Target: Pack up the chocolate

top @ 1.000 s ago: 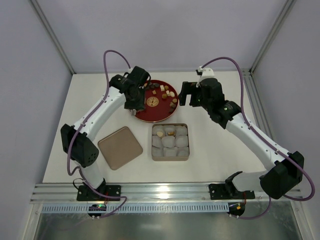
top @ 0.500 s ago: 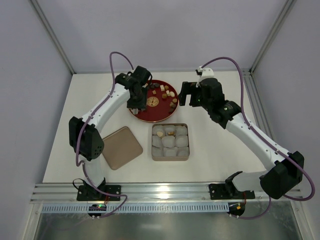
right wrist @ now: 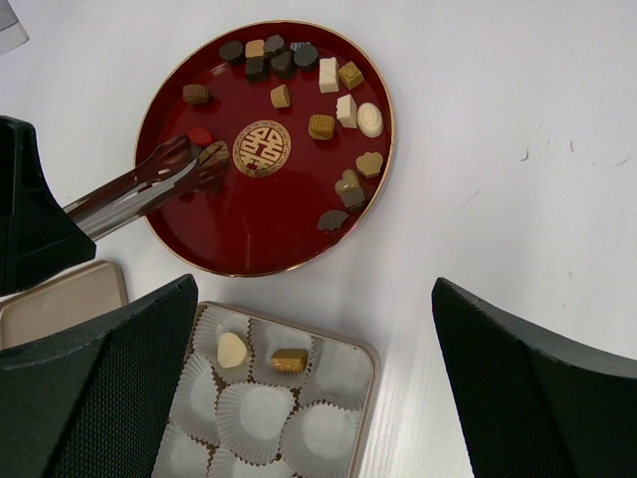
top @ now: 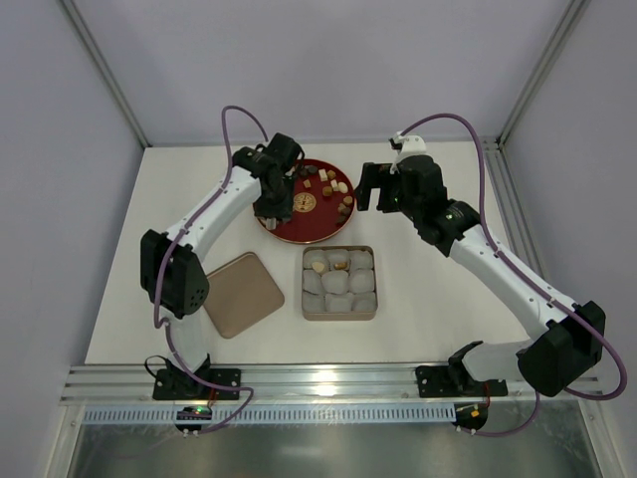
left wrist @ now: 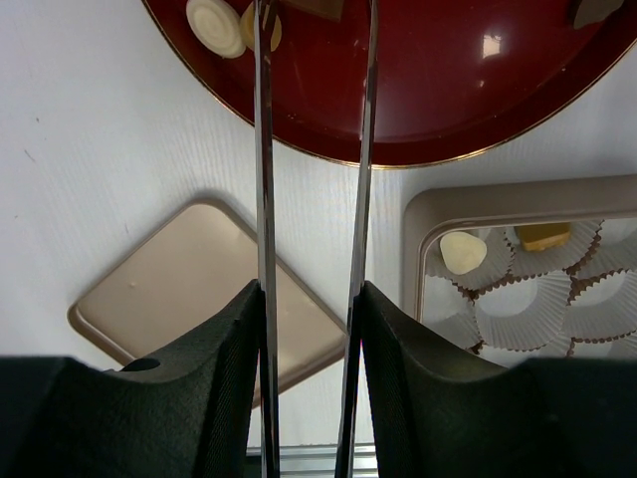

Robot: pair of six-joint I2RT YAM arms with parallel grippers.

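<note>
Reaching over a glossy round red plate (right wrist: 249, 244), the left gripper (left wrist: 311, 294) is clamped on long metal tongs (right wrist: 134, 191), whose tips sit at a brown ridged chocolate (right wrist: 212, 154) beside a gold emblem (right wrist: 261, 147); whether the piece is pinched is unclear. Other small chocolates (right wrist: 333, 95) lie loose on the plate, and two sit in white paper cups (right wrist: 249, 413) inside a square tan tin (right wrist: 373, 363). The right gripper (top: 378, 191) hangs wide open and empty, just right of the plate. The step appears to be picking up a piece; next comes squeezing, lifting clear, and carrying it to an empty cup.
</note>
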